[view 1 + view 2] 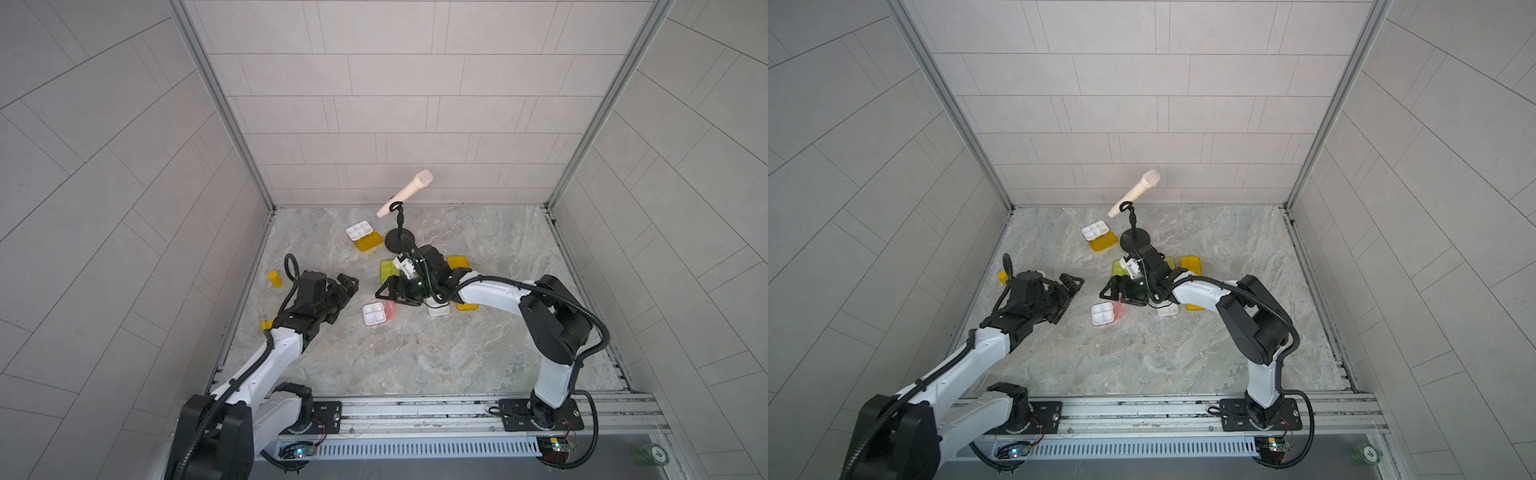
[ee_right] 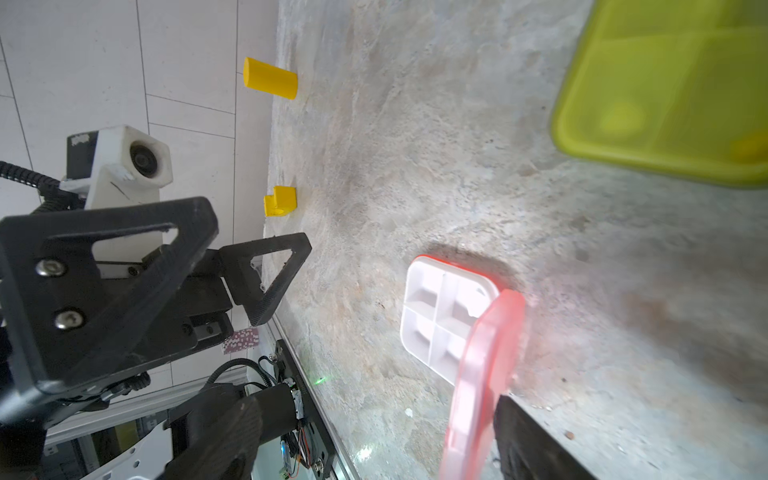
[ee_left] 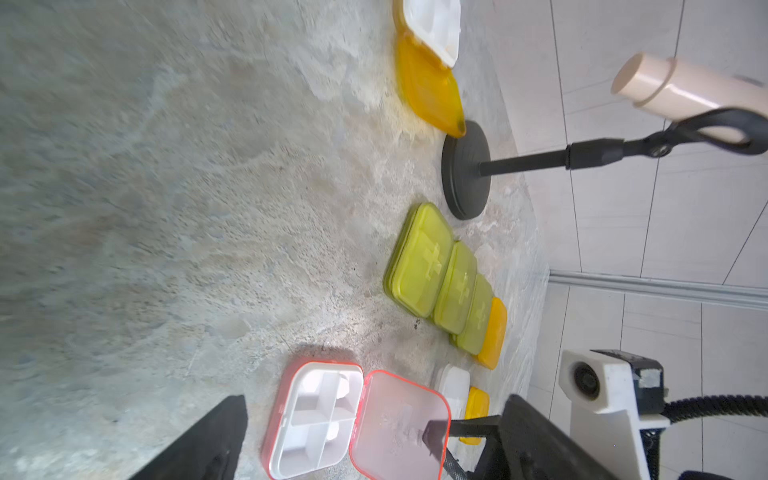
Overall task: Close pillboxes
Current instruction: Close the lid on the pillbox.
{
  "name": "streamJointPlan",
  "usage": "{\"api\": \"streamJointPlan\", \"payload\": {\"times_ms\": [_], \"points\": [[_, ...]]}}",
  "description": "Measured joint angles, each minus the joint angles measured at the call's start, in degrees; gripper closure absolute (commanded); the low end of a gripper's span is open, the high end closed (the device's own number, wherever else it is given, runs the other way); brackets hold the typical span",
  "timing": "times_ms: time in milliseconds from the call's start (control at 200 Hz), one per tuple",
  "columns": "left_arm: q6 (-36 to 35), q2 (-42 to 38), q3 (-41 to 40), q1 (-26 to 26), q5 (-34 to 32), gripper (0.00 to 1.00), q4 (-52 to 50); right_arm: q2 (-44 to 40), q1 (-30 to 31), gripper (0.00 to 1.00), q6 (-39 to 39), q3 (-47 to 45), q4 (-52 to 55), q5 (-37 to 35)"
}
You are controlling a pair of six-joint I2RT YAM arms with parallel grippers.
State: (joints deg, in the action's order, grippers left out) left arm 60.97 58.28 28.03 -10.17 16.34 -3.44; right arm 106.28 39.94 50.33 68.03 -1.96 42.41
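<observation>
Visibly three green pillboxes [image 3: 419, 259], three orange [image 3: 430, 89], one pink [image 3: 316, 415].

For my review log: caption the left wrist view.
Pink pillbox open up close; closed green pillboxes beyond, near a microphone stand.

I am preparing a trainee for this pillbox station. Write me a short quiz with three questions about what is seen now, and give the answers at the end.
1. True or false: the pink pillbox is fully closed.
2. Which tool is against the pink lid? A: the left tool. B: the right tool. C: neither.
3. Fill in: the left wrist view shows ___ lime green pillboxes in a row, all closed.

Key: 1 false, because its lid stands partly raised over the white tray. 2 B. 3 three.
</observation>
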Motion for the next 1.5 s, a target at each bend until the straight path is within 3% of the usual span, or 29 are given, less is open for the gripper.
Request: {"api": "streamJointPlan", "payload": {"times_ms": [685, 1131, 1501], "points": [[-0.57, 1.62, -1.84, 3.56, 2.08, 0.0, -3.32, 6.67, 5.42, 0.13, -1.29, 6.25, 5.11, -3.21], [-0.61, 2.19, -3.23, 4.7, 2.95, 0.0, -2.64, 9.49, 9.97, 0.14, -13.79, 18.38, 27.78, -26.47], [-1.09, 2.32, -3.32, 5.35, 3.76, 0.0, -2.4, 16.7, 11.37, 0.14, -16.9, 25.18, 34.07, -33.09]]}}
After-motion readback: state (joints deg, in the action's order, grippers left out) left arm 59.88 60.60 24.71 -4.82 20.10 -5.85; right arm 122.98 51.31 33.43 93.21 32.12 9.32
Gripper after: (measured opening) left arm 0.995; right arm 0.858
